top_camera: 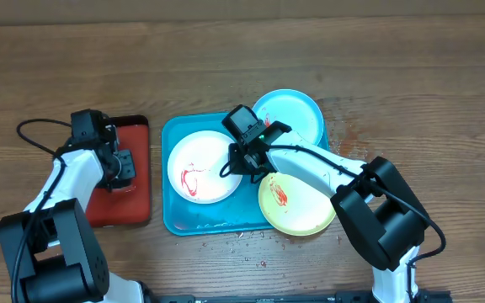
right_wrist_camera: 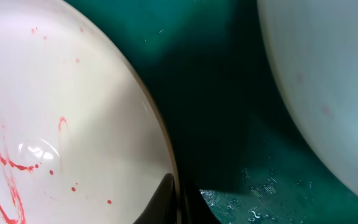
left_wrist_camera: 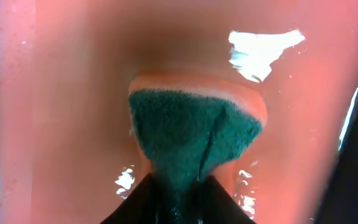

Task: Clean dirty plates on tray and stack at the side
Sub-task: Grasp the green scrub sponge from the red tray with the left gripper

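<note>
The cyan-blue tray (top_camera: 175, 220) lies mid-table. The white-rimmed plate (top_camera: 199, 168), smeared with red sauce, lies in it. The cyan plate (top_camera: 297, 114) rests over the tray's far right corner. The lime green plate (top_camera: 297, 206), with a red smear, overlaps the tray's right edge. My right gripper (top_camera: 239, 162) is shut on the white plate's right rim; in the right wrist view its fingers (right_wrist_camera: 179, 202) pinch the rim of the plate (right_wrist_camera: 55, 112) above the tray floor (right_wrist_camera: 229, 124). My left gripper (top_camera: 125, 168) is shut on a green-and-orange sponge (left_wrist_camera: 191, 137).
The smaller red tray (top_camera: 133, 210) lies at the left, under my left gripper, and fills the left wrist view (left_wrist_camera: 55, 93). Another plate's pale surface (right_wrist_camera: 328, 81) with a red mark shows at the right of the right wrist view. Water drops lie on the tray floor.
</note>
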`<state>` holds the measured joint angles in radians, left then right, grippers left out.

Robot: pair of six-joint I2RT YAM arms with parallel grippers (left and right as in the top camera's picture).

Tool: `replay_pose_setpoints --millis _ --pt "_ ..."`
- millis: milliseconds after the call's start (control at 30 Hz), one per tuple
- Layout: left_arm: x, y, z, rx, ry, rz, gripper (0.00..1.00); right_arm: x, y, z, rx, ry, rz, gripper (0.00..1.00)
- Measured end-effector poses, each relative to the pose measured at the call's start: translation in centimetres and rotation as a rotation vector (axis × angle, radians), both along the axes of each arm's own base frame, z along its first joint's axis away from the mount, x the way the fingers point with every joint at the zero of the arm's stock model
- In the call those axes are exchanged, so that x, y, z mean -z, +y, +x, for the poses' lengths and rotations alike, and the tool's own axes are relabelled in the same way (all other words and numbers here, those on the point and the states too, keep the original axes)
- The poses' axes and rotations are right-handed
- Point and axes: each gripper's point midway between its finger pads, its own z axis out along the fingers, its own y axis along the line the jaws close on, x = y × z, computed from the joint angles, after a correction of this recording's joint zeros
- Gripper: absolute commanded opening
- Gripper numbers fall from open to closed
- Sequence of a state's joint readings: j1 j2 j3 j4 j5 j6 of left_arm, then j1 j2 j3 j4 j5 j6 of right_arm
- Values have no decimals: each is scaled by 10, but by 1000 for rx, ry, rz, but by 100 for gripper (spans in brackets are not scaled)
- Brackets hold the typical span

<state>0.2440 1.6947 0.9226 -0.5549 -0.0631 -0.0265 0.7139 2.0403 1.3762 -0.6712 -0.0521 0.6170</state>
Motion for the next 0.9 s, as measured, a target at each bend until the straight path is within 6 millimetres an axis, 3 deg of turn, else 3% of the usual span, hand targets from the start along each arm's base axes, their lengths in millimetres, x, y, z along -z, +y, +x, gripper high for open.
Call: replay_pose_setpoints --millis 367,467,533,633,700,800,900 --pt "-3 -5 -7 8 44 -29 4 0 0 0 -4 -2 1 6" --pt "-19 -13 -11 16 94 -83 4 0 0 0 -6 -3 1 5" --pt "-38 -21 0 30 75 -135 4 0 1 0 -7 -3 2 4" --pt "-76 -39 27 79 -23 -237 4 0 3 -1 -12 5 17 4" --pt "-86 -53 32 114 -50 -276 4 -1 5 -1 -15 9 26 4" --pt "-87 -82 32 188 -50 -325 4 0 7 -3 -20 21 39 4" --pt "-75 -110 25 257 -26 -355 4 0 9 -4 -18 28 47 4"
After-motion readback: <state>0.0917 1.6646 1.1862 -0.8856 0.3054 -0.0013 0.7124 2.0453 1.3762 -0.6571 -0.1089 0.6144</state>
